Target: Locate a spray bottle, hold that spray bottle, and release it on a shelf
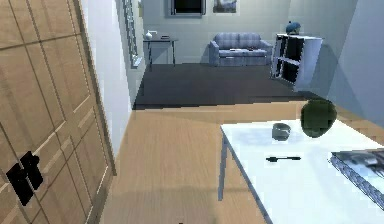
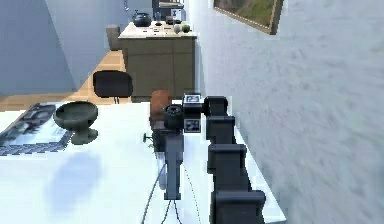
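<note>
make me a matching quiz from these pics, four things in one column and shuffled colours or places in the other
Things:
1 sofa
2 shelf unit
3 door
4 bowl

Matches:
A dark, standing on the white table
B brown wood panels, forward view's left
C blue, against the far wall
D white, just right of the sofa in the forward view

Pairs: 1-C, 2-D, 3-B, 4-A

Nothing can be read; the flat grey printed sheet (image 1: 362,163) at the white rectangular table's (image 1: 300,190) edge bears only illegible marks.
</note>
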You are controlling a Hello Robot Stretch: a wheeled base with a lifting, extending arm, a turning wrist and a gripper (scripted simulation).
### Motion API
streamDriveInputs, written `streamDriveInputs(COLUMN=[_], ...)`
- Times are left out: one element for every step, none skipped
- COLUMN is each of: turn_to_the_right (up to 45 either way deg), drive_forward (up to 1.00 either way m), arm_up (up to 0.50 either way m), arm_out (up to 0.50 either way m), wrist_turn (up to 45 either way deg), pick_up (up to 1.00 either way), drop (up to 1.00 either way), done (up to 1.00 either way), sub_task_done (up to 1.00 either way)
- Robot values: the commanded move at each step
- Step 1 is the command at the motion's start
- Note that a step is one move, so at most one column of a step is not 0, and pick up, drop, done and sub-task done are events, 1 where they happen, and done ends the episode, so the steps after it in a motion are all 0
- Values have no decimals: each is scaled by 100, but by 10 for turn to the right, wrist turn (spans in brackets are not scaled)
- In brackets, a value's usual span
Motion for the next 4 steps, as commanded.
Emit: streamDriveInputs(turn_to_the_right=[0, 0, 0, 0], drive_forward=[0, 0, 0, 0], arm_up=[0, 0, 0, 0], arm_out=[0, 0, 0, 0], wrist_turn=[450, 450, 450, 150], pick_up=[0, 0, 0, 0], drop=[0, 0, 0, 0], done=[0, 0, 0, 0], sub_task_done=[0, 0, 0, 0])
